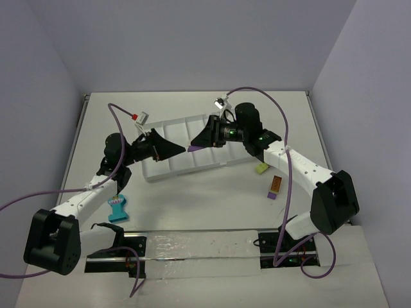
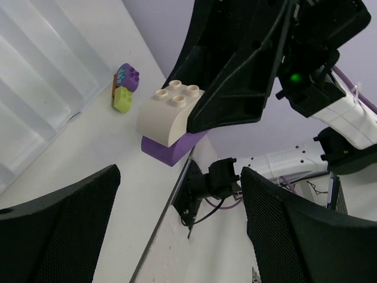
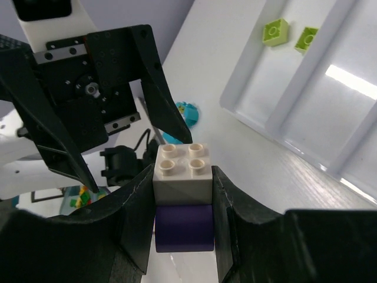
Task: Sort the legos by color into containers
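My right gripper (image 1: 194, 146) is shut on a tan brick stacked on a purple brick (image 3: 182, 203) and holds the pair above the white tray (image 1: 183, 125). The stack also shows in the left wrist view (image 2: 171, 124). My left gripper (image 1: 174, 149) is open and empty, its jaws wide apart, facing the stack from the left and a short way off it. Two lime bricks (image 3: 275, 30) lie in one tray compartment. A teal studded piece (image 1: 118, 208) lies by the left arm.
On the table right of the tray lie a lime brick (image 1: 261, 168), an orange-brown brick (image 1: 275, 184) and a purple one (image 1: 271, 196); they show as a small cluster in the left wrist view (image 2: 125, 88). Both arms reach over the tray from its sides.
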You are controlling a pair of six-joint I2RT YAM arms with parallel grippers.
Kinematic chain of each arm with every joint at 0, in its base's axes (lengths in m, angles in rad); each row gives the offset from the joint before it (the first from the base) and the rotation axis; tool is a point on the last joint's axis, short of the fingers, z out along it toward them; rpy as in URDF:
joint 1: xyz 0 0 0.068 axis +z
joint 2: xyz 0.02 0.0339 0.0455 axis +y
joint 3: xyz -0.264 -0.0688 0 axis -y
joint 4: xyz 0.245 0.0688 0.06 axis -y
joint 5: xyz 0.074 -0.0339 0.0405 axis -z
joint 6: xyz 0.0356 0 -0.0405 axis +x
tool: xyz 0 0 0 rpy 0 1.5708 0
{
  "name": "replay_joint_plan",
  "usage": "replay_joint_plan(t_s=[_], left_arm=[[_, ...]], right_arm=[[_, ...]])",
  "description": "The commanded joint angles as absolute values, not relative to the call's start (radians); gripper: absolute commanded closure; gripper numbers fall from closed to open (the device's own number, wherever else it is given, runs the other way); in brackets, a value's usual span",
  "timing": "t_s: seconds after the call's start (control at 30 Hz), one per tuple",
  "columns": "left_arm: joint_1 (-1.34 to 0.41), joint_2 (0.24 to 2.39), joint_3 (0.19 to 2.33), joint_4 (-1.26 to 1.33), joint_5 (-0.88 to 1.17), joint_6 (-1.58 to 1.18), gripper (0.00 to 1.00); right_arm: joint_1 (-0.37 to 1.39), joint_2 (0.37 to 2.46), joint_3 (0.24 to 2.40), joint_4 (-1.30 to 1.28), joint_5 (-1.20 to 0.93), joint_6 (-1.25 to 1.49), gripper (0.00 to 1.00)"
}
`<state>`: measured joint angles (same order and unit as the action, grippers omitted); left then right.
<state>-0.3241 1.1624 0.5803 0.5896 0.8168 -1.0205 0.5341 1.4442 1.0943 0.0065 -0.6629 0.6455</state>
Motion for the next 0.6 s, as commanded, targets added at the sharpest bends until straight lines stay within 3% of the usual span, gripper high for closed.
replay_joint_plan(t_s=[0.0,0.57], left_arm=[[-0.318,1.189,0.552,0.832,0.885,-1.11,0.13],[-0.337,1.376,0.486,1.428,0.893,-1.441,0.25]], right_arm=[[0.526,1.429,1.118,0.144,-0.725,0.718,1.0],[0.529,1.457,1.092,0.301,-0.776,0.839,1.0]])
